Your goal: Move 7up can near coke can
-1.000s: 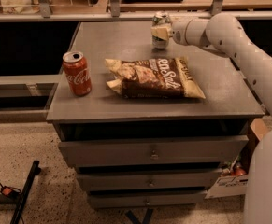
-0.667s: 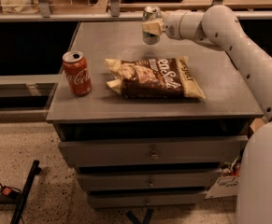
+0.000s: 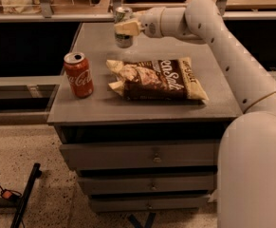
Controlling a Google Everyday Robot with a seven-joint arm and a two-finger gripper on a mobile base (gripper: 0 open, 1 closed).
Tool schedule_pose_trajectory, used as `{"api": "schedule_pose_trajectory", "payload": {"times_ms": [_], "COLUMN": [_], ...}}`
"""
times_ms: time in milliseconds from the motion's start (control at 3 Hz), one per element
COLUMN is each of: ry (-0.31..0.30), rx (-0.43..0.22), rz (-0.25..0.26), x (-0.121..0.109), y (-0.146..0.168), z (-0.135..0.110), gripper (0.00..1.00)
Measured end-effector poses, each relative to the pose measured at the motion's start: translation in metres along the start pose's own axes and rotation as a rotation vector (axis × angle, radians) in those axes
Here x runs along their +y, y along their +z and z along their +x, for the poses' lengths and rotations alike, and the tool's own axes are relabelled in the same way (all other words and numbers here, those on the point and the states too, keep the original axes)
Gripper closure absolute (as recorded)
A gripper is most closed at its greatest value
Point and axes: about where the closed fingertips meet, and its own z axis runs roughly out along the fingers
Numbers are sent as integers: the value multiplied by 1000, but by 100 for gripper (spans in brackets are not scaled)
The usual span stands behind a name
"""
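The coke can, red with white script and a silver top, stands upright near the front left of the grey cabinet top. The 7up can, pale silver-green, is held upright in the air above the back middle of the top, up and to the right of the coke can. My gripper is shut on the 7up can, its pale fingers wrapped around the can's middle. The white arm reaches in from the right.
A brown chip bag lies flat in the middle of the top, right of the coke can. Drawers are below. A shelf rail runs behind the cabinet. A black stand leg lies on the floor at left.
My gripper has carried the 7up can to the left and lifted it higher over the top. The coke can and chip bag have not moved.
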Motion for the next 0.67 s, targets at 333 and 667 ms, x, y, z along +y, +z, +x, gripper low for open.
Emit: {"api": "schedule_pose_trajectory", "payload": {"times_ms": [333, 667], "ry": [27, 45], "rx": [-20, -35], "rz": [-161, -262], "x": [49, 82], "y": [23, 32], "z": [-10, -16], "gripper": [63, 62]}}
